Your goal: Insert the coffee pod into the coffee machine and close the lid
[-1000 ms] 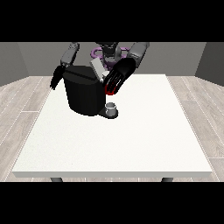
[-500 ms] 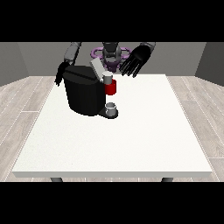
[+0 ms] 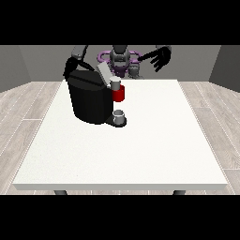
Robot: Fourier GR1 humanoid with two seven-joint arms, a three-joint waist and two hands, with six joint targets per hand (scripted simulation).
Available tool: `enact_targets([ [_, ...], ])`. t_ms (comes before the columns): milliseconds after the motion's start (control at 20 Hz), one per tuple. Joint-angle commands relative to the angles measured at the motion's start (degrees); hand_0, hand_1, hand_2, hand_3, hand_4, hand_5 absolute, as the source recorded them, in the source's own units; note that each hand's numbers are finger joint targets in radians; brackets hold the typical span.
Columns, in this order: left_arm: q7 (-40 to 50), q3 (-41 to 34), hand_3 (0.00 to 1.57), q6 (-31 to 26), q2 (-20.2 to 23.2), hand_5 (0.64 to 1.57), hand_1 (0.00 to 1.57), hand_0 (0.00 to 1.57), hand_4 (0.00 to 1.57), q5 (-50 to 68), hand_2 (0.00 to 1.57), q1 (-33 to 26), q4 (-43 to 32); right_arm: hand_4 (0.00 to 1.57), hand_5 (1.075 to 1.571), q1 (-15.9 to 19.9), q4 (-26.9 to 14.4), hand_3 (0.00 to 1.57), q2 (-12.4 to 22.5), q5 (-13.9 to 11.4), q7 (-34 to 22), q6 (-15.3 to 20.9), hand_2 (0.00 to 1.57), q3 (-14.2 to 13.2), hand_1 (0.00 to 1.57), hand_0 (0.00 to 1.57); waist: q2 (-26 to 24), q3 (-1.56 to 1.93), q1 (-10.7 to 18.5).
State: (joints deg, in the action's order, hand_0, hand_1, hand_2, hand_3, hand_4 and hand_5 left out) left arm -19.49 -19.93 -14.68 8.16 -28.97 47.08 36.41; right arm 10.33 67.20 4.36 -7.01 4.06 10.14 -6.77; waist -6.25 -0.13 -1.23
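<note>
Since half a second ago the hand at the view's right (image 3: 161, 57) has lifted higher and pulled back toward the upper right of the frame; I read its dark fingers as spread and straight, holding nothing, well clear of the machine. That makes sense to me if the pod is already delivered: the small pale coffee pod (image 3: 115, 84) appears to sit at the top of the red brew head (image 3: 119, 94), which juts from the front of the squat black coffee machine (image 3: 89, 99) in the upper left part of the frame. The grey flat lid (image 3: 103, 73) stands tilted up above the head, not yet shut, so I judge the insertion roughly done and the closing step still ahead. The hand at the view's left (image 3: 71, 66) is rising behind the machine's back upper corner, but I cannot tell how its fingers lie. Below the head, a small grey cup (image 3: 119, 116) stands on the drip base. Everything sits on the large white table (image 3: 140, 150), over pale wood-plank flooring (image 3: 28, 101). For the lid push, I see nothing between the raised hand and the lid; only the robot's own grey head and purple-ringed torso (image 3: 120, 60) are close behind.
</note>
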Motion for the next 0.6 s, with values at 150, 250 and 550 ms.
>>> enact_targets([
  [150,0.26,-1.92,0.0,-0.79,-7.44,1.571,0.0,0.0,0.39,4.74,0.0,-11.95,-1.12,0.0,1.571,0.27,4.35,0.0,0.55,3.82,-2.12,-5.87,0.0,0.77,0.0,0.0,-11.22,0.12,5.62],
  [250,0.5,-2.06,0.0,-1.05,-7.07,1.571,0.0,0.0,0.32,5.23,0.0,-13.32,-0.87,0.0,1.571,1.14,5.87,0.0,0.91,2.63,-2.79,-8.39,0.0,3.82,0.0,0.0,-10.64,0.11,5.87],
  [550,3.69,-0.44,0.0,-1.57,-8.07,1.571,0.0,0.0,0.4,8.32,0.0,-15.06,5.14,0.25,1.571,6.82,8.06,0.0,3.14,1.23,-5.64,-8.04,0.0,3.7,0.0,0.0,-8.9,0.14,8.02],
])
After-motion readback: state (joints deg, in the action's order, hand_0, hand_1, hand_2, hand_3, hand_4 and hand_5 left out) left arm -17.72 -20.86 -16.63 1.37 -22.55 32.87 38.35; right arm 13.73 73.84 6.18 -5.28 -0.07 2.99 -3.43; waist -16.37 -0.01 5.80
